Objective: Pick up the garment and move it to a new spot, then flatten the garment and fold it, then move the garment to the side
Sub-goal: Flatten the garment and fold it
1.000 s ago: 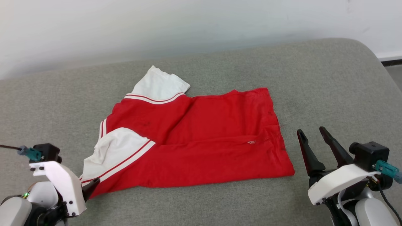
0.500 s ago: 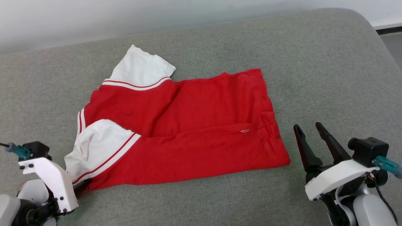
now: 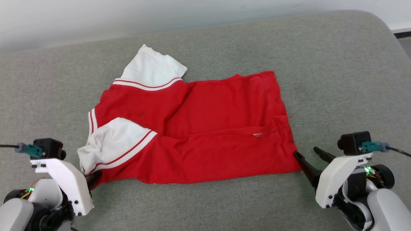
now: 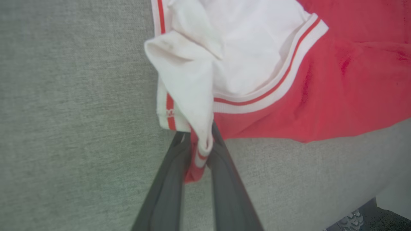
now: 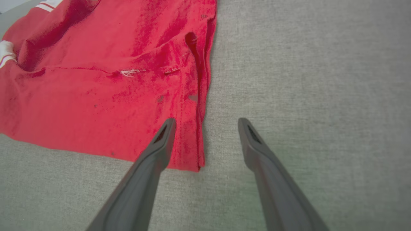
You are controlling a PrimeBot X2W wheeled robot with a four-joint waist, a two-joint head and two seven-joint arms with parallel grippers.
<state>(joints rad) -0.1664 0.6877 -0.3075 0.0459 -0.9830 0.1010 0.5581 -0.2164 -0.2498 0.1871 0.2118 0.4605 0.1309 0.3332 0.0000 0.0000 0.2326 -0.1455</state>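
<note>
The garment (image 3: 208, 128), red with white striped-trim sleeves, lies spread on the grey cushion (image 3: 337, 80), sleeves at the left. My left gripper (image 3: 94, 176) is at its near-left corner. In the left wrist view that gripper (image 4: 199, 142) is shut on a bunched fold of the garment (image 4: 337, 80), white sleeve and red hem pinched between the fingers. My right gripper (image 3: 305, 151) stands open at the near-right corner. In the right wrist view the gripper (image 5: 207, 123) straddles the side hem of the garment (image 5: 96, 96), one finger over the red cloth, the other over bare cushion.
A pale wall (image 3: 192, 12) runs behind the cushion. The cushion's rounded right edge drops to the floor (image 3: 405, 43) at the far right. Its near edge (image 4: 382, 192) shows in the left wrist view. Bare cushion surrounds the garment on all sides.
My left gripper has shut on the garment's near-left corner. My right gripper has swung in and tipped down to the near-right corner, still open. The head camera shifted.
</note>
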